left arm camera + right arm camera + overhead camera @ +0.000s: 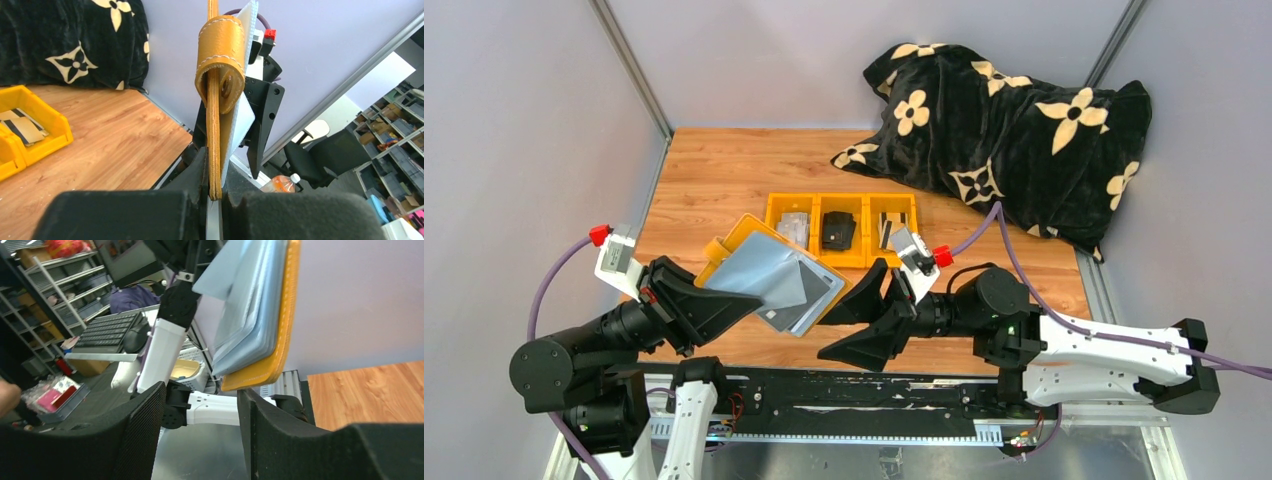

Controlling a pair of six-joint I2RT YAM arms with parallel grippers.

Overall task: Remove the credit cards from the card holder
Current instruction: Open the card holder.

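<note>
Card holder [769, 272] held open in the air just in front of the yellow tray [839, 196], on the side nearer the arm bases, clear of the table. The left gripper [215, 200] is clamped on one edge of the mustard leather. The right gripper [824, 337], also in front of the tray, stands with its fingers spread just beside the holder's free edge and touches nothing.

Progress, as judged: partly done. Pale cards [796, 225] lie in the tray's left compartment and cards with a black stripe [891, 230] in its right one; a stack of black cards [837, 230] fills the middle. These appear to be cards already removed.

What is left: a dark grey card shows at the holder's side farthest from the tray, and the left wrist view shows a white sheet against the leather. Whether the sheet is a remaining card or only a pocket cannot be told.

Appearance of the holder: mustard outside with pale stitching, a looped leather tab at one edge, and layered grey-blue pockets inside, fanned slightly apart.
</note>
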